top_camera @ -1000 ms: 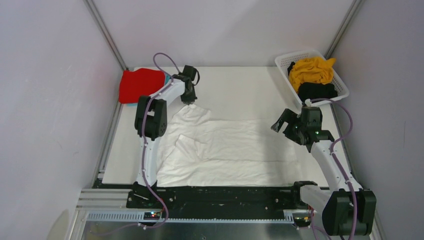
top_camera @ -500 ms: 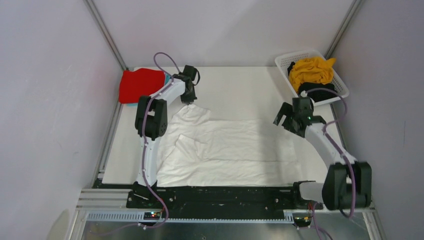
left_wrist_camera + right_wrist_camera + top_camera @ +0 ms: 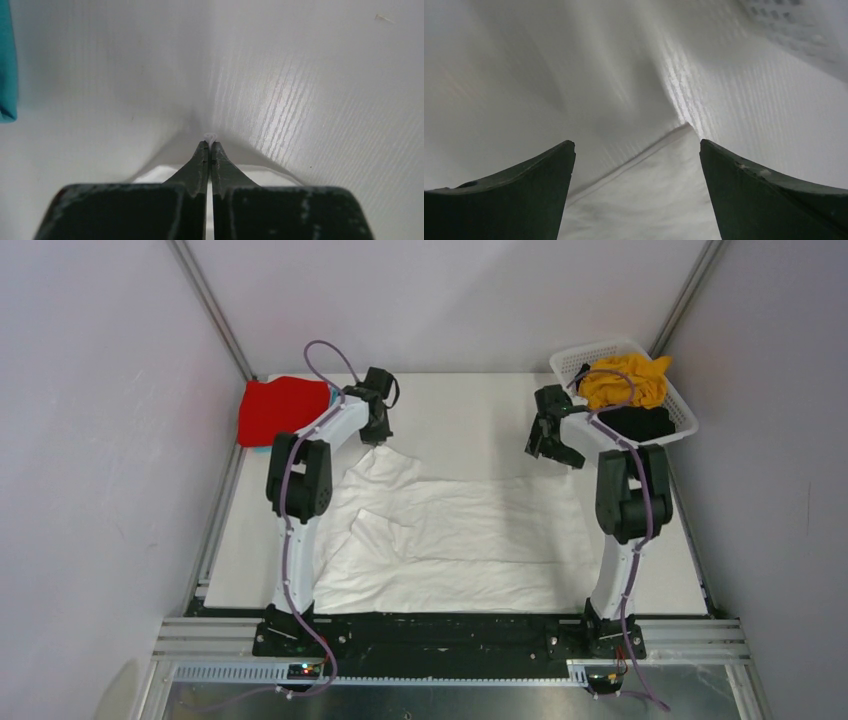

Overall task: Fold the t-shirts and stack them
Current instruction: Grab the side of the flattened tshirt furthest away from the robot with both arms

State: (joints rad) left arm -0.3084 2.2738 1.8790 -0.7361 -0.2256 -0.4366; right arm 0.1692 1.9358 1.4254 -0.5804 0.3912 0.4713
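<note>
A white t-shirt lies spread out on the table. My left gripper is shut on its far left corner, and a bit of white cloth peeks out between the closed tips. My right gripper is open just above the shirt's far right corner, which lies between the spread fingers. A folded red t-shirt lies at the far left on a light blue one. A mustard yellow t-shirt and a black t-shirt sit in the basket.
The white slotted basket stands at the far right corner, close beside my right gripper. Grey walls and metal frame posts enclose the table on three sides. A black rail runs along the table's near edge.
My right arm has swung from the shirt's right edge forward to its far right corner, next to the basket. The left gripper has stayed put, shut on the cloth.
</note>
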